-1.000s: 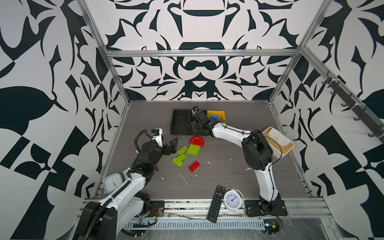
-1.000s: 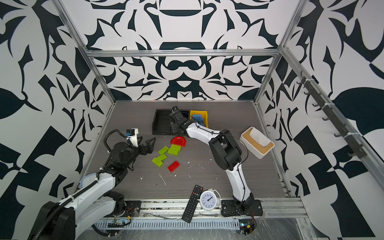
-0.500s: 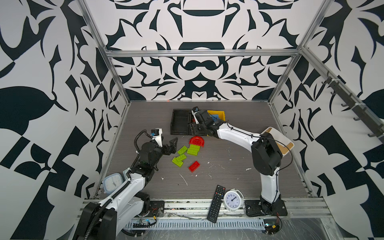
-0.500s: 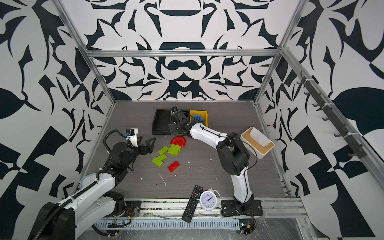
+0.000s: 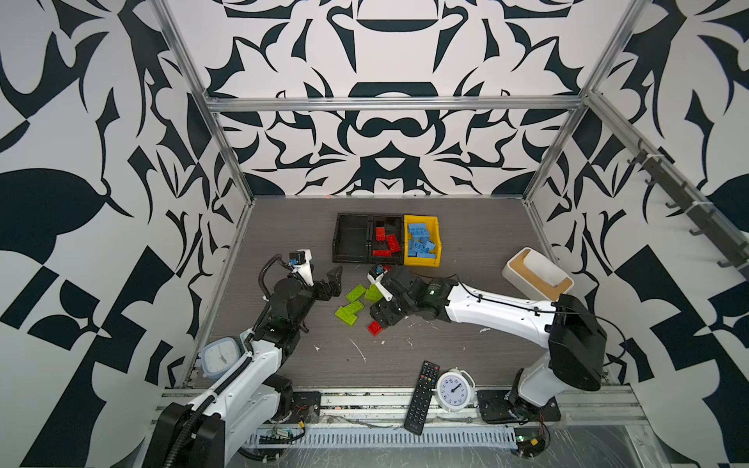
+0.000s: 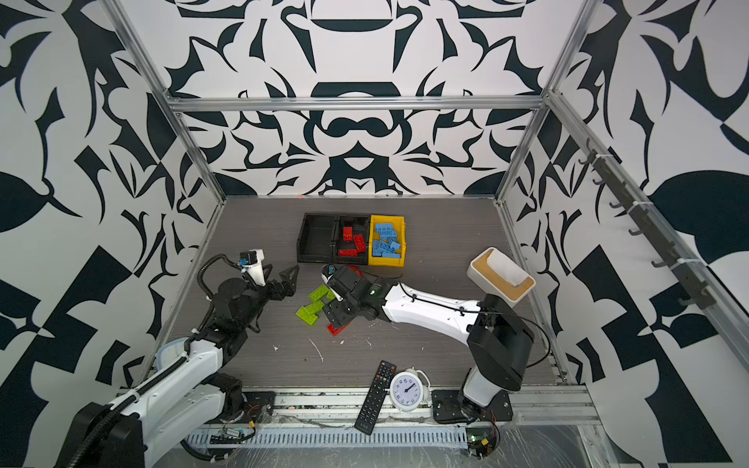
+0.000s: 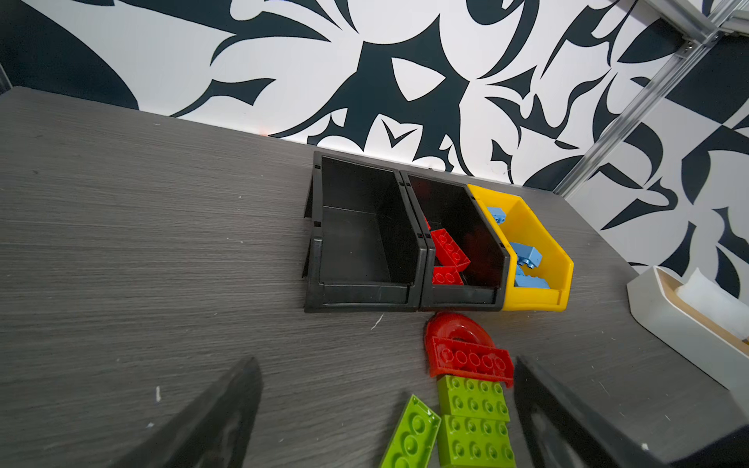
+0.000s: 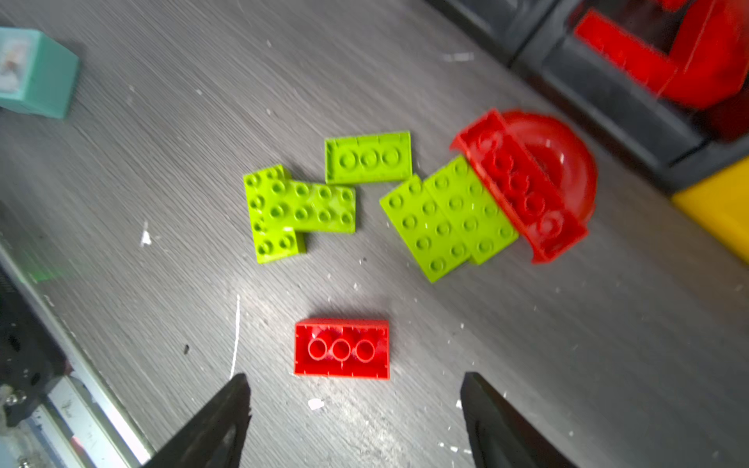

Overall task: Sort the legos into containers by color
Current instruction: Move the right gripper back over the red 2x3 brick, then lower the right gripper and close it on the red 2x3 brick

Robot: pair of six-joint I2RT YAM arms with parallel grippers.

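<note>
The small red plastic brick [image 8: 341, 349] lies hollow side up on the grey table [image 8: 567, 344], just ahead of the right pincer [image 8: 354, 383], whose jaws stand apart, empty. I'd lower over it and close on its short ends, clear of the lime green bricks [image 8: 300, 206] beyond. The left pincer [image 7: 385, 362] gapes empty. The right wrist view shows the brick whole; in both top views the pincer half hides it.
</note>
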